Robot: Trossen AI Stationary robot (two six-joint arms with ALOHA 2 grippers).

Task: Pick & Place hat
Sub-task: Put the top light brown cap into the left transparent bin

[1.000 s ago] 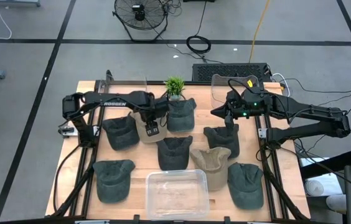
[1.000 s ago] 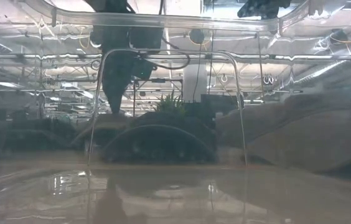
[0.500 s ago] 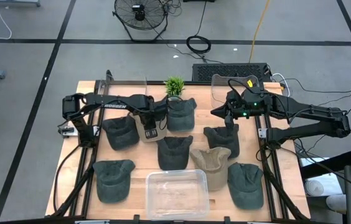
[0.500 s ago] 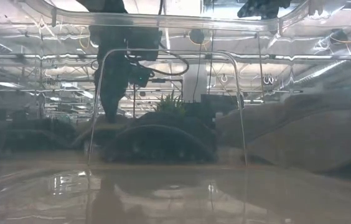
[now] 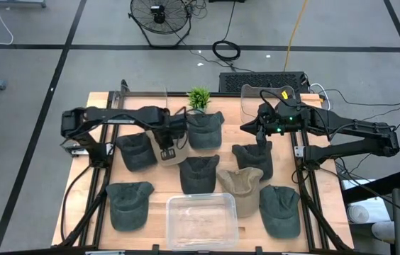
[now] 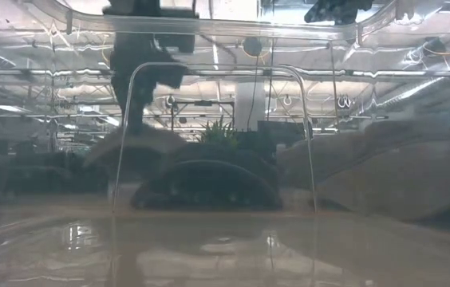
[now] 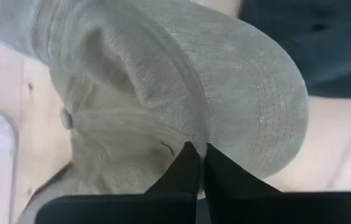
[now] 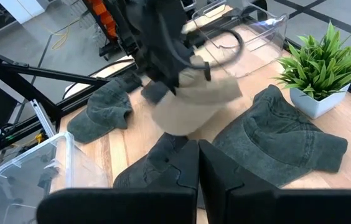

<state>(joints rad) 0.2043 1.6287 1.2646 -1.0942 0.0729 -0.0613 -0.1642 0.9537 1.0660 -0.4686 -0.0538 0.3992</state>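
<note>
Left pincer (image 5: 172, 147) is clenched on a tan cap (image 5: 174, 150), its two dark fingers (image 7: 188, 168) pressed together on a fold of the cloth near the crown seam. That cap sits in the back half of the worktop (image 5: 101, 173), left of centre, between a dark cap (image 5: 136, 150) on its left and another dark cap (image 5: 205, 129) toward the back edge. From the low camera it looks raised a little off the wood, hanging under the arm, brim tipped down to one side. The left arm reaches level from its base near the left edge, elbow out, wrist bent downward over the cap.

Right pincer (image 5: 260, 139) has its fingers closed on nothing, poised above a dark cap (image 5: 252, 159) on the right side; its arm stretches in from the right edge, forearm nearly level.

A small green plant (image 5: 198, 98) in a white pot stands at the back edge, centre. A second tan cap (image 5: 242, 182) lies right of centre, toward the front. A clear plastic bin (image 5: 202, 219) sits at the front edge, in the middle, with more dark caps on either side of it.
</note>
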